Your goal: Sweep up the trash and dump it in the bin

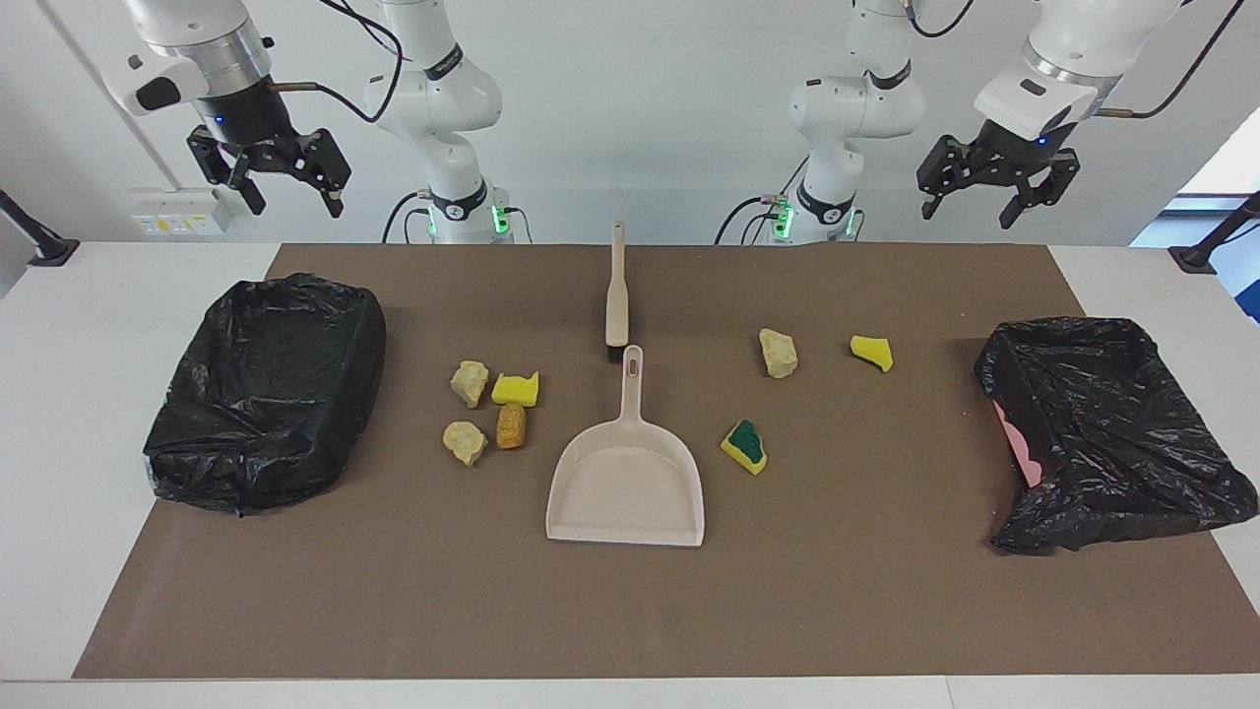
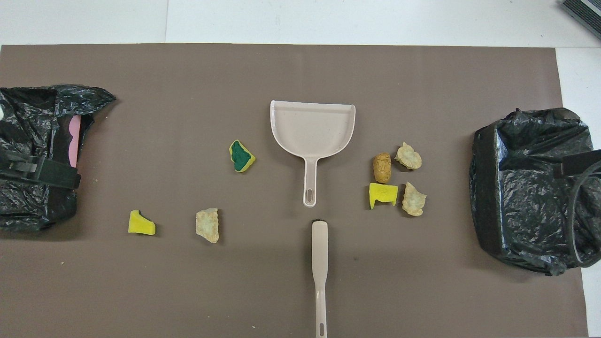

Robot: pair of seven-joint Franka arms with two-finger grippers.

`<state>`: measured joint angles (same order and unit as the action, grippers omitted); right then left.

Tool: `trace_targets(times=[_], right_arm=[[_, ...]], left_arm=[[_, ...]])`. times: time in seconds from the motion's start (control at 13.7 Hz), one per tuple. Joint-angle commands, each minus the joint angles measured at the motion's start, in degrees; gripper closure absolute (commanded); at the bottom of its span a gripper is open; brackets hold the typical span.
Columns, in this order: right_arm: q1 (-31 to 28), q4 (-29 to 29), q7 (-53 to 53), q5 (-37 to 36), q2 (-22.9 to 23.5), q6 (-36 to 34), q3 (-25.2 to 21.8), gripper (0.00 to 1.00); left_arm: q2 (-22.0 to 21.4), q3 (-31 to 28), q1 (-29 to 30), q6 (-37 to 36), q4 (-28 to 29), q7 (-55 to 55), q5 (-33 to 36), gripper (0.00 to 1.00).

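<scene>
Both arms are waiting high, nothing gripped: left gripper (image 1: 994, 192) and right gripper (image 1: 268, 175) with fingers apart, trash (image 1: 497, 414) lying well below them, scattered beside the dustpan (image 1: 627, 483) — brush (image 1: 616, 290) untouched. Overhead view is showing only gripper edges over each lined bin (image 2: 526, 188); facing view is showing the spread fingers.

A matt brown paper-like sheet (image 1: 886, 611) covers the smooth white worktop (image 1: 59, 443). Both bins wear crinkled, glossy black plastic bags (image 1: 266, 394) (image 1: 1112, 433). The dustpan (image 1: 626, 487) and brush (image 1: 617, 286) look like smooth beige plastic with a faint sheen. The yellow trash bits (image 1: 516, 389) look like porous sponge; the pale lumps (image 1: 778, 353) look rough and stony.
</scene>
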<state>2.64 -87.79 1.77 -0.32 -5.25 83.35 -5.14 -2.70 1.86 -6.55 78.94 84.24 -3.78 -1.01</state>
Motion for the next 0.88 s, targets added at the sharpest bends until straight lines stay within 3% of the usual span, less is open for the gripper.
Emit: trace_targets(times=[0.0,0.8], right_arm=[[0.0,-1.6,-1.0,-0.5,-1.3,0.7,0.0,0.00],[0.2,-5.2,1.1,-0.6,-3.9,0.2,-0.1,0.00]], left_arm=[[-0.5,-0.4,-0.7,-0.8,0.0,-0.4,0.8,0.00],[-0.5,-0.4,-0.6,-0.5,0.0,-0.4,0.8,0.00]])
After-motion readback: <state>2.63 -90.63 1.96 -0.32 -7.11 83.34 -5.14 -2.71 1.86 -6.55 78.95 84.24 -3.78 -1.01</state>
